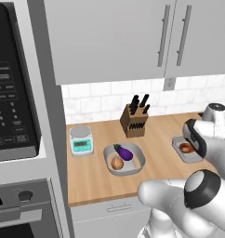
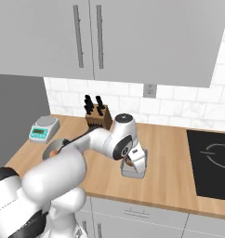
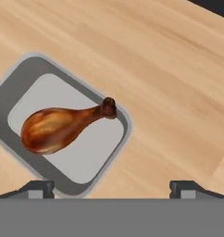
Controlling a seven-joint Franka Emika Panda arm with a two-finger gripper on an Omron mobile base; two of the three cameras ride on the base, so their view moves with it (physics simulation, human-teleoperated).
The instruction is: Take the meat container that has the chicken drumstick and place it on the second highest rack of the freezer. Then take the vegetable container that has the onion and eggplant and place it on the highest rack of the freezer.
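Since both containers sat on the counter [image 1: 95, 179], neither freezer placement was judged done. Gripper [image 3: 112, 189] hovered just above the meat container [image 3: 115, 148], tips spread wide, holding nothing. One chicken drumstick [image 3: 58, 128] lay directly below and ahead of the tips. Farther off: one vegetable container [image 1: 138, 160] with one onion [image 1: 116, 163] and one eggplant [image 1: 124, 152] (untouched). Beyond: one scale [image 1: 81, 141], one knife block [image 1: 134, 122]. Both lifts remained.
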